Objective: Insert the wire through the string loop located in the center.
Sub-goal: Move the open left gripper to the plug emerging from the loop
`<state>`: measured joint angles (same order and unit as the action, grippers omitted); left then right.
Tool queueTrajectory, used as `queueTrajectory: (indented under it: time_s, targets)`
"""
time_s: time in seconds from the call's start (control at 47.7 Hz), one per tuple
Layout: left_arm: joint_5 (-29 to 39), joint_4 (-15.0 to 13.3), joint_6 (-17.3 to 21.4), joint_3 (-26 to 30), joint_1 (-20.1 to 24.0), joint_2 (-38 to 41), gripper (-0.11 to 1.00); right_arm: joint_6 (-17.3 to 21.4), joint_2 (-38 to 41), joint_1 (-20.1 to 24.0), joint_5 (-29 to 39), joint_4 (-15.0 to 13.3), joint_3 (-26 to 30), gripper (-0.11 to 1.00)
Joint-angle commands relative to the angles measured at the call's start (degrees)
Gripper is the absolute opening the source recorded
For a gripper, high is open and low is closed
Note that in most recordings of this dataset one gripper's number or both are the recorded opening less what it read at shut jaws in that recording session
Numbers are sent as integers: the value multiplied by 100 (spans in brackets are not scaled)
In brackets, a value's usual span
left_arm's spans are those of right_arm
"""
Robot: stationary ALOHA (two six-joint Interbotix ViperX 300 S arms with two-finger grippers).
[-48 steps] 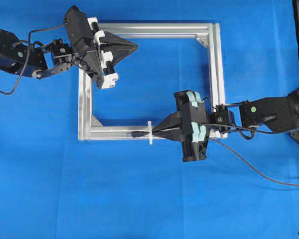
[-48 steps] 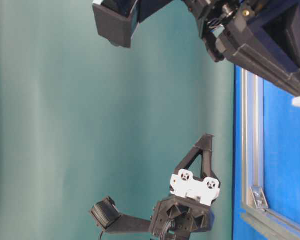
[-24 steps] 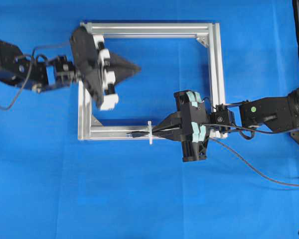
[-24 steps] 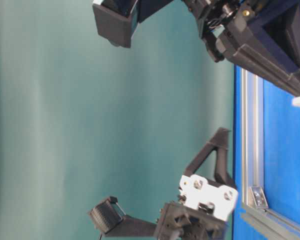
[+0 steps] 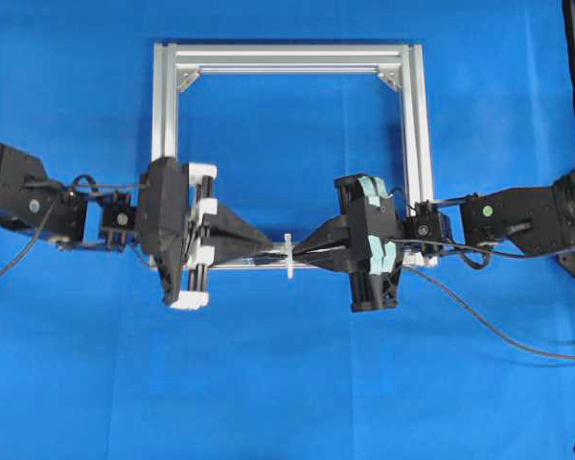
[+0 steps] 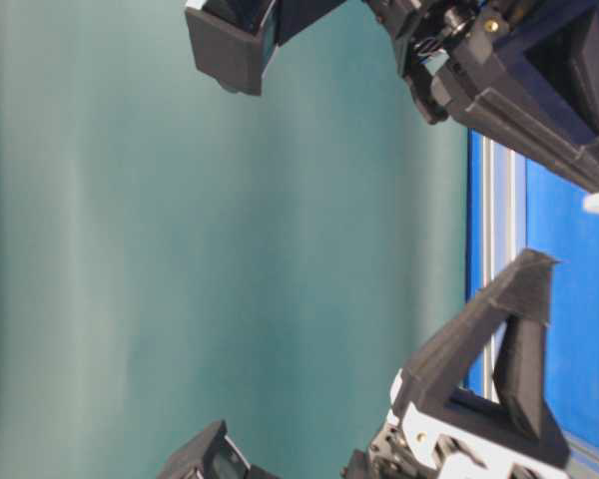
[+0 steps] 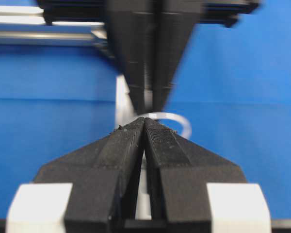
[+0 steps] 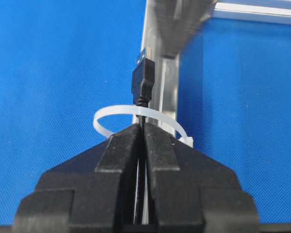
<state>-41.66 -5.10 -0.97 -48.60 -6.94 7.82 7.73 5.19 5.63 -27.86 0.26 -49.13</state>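
Wire point(image 8: 142, 85) is what I look at first: a thin black cable that ends in a small dark rectangular plug with a metallic tip, well seen from the right wrist camera. My right end effector point(image 8: 141, 127) has its two black fingers pressed together on the cable just behind the plug, so the plug sticks out ahead of the fingertips. The long axis of the wire follows the fingers and runs along the lower bar of the aluminium frame point(image 5: 414, 144). In the overhead view the plug points to the left, toward my left arm, while the rest of the cable trails away to the right, in front of the right arm, over the blue surface point(image 5: 287, 383).

String loop point(image 8: 136, 114) is a thin white band, like a cable tie, that stands upright on this lower bar near its middle. From the right wrist camera the band arches across just above the fingertips and the cable passes through it, with the plug on the far side.

My left end effector point(image 5: 268, 254) comes from the other side. Its fingers are pressed together with nothing between them, and the tips sit just beside the loop, facing the right fingers. I cannot tell if they touch the plug.
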Motion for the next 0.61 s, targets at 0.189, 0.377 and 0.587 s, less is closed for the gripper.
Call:
queueTrajectory:
  time_s: [0.189,0.377,0.587]
  targets:
    - [-9,9,9,114,-26,-132,0,-9,-62,9,-62,0,62,-2]
    - [202,9,0,123,-26,-132,1,-9,-62,0,-62,0,62,-2]
    - [229,-18,-70,202,-35,-105,36,-9,-62,9,-62,0,62,-2]
